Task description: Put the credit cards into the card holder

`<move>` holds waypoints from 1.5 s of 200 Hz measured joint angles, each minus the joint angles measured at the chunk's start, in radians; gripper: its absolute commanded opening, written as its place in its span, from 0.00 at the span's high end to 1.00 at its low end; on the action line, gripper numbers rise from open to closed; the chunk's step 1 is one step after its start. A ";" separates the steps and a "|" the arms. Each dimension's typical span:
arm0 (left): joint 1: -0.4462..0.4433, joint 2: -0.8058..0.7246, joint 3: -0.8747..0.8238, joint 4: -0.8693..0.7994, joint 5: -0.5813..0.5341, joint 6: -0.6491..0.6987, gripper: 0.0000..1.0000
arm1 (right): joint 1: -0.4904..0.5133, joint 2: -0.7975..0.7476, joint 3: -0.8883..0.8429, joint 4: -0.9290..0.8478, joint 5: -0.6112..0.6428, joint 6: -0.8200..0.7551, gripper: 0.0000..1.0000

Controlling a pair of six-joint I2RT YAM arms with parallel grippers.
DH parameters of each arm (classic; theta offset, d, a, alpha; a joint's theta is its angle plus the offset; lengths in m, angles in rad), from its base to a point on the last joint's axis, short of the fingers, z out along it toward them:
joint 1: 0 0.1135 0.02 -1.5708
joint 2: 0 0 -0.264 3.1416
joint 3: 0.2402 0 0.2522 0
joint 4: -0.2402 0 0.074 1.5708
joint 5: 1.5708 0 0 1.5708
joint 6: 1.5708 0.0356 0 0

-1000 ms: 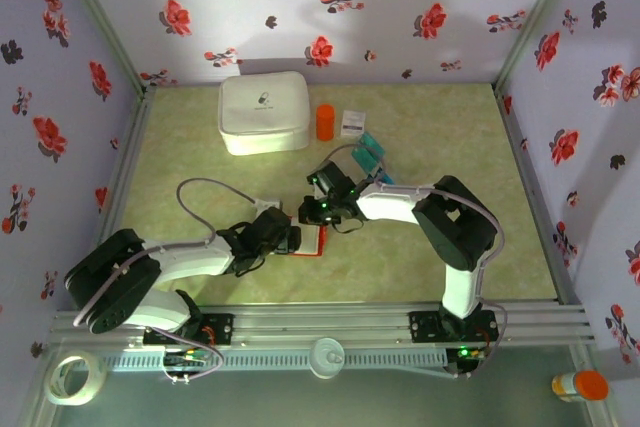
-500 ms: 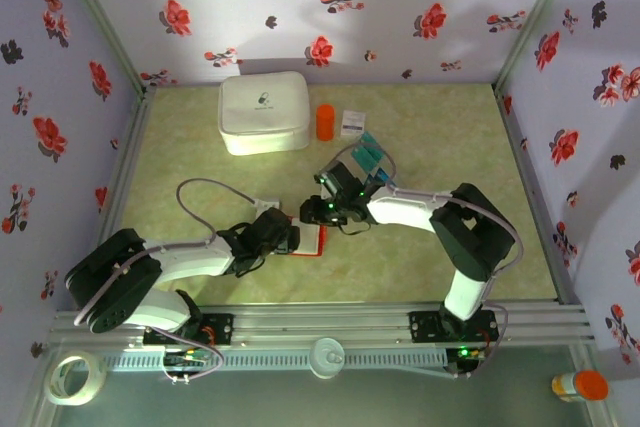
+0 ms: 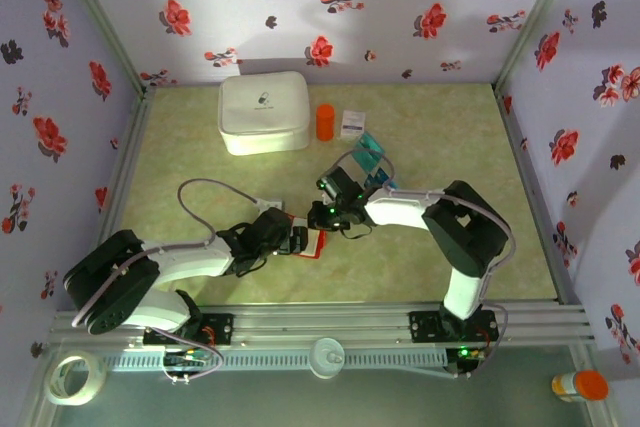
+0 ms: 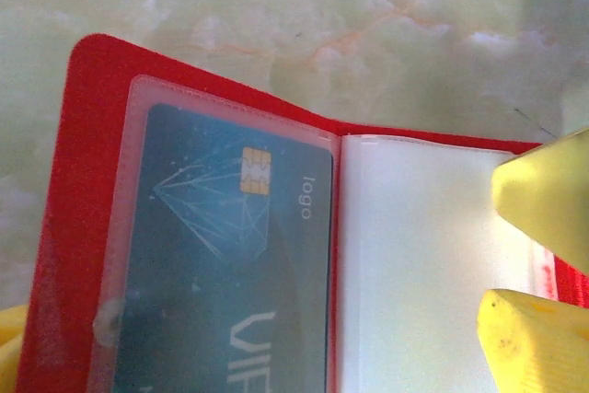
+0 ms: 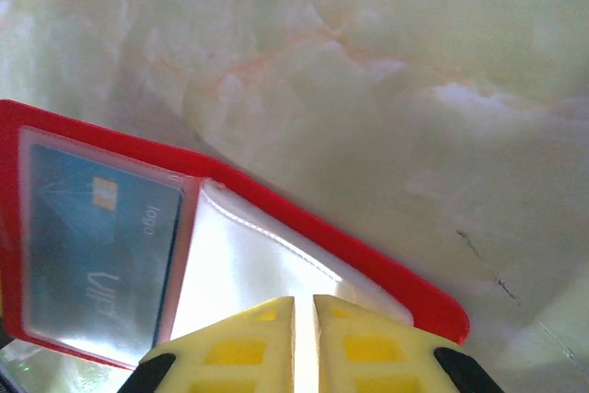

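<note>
Step prob 2nd card: card holder (image 3: 314,241) open mid-counter (image 3: 200,177) w/ one credit card (image 4: 221,264) sleeved, facing sleeve (image 4: 414,264) blank. Left pincer (image 3: 298,240) spread over it; right pincer (image 5: 304,319) pressed together above blank sleeve. Next, I'd say: fetch spare cards (image 3: 370,155) at holder's 1 o'clock

open red card holder (image 4: 83,181), teal credit card (image 4: 221,273) inside its left half

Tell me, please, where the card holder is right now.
In the top view the red card holder lies open centrally on the table, between the left gripper and the right gripper.
</note>
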 measured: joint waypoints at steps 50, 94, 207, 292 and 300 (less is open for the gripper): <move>0.000 -0.001 0.000 -0.002 0.000 0.000 0.00 | 0.020 0.054 0.082 -0.057 0.006 -0.031 0.89; 0.000 -0.001 0.000 -0.004 0.000 0.003 0.03 | 0.029 0.077 0.119 -0.081 0.012 -0.045 0.89; 0.001 -0.001 -0.025 0.019 -0.031 0.007 0.24 | 0.037 0.036 0.123 -0.092 0.026 -0.016 0.61; 0.001 -0.001 -0.026 0.023 -0.032 0.007 0.25 | 0.039 -0.068 0.005 0.014 0.046 0.093 0.54; 0.001 -0.001 -0.026 0.023 -0.032 0.007 0.25 | 0.040 -0.061 0.005 0.024 0.046 0.097 0.54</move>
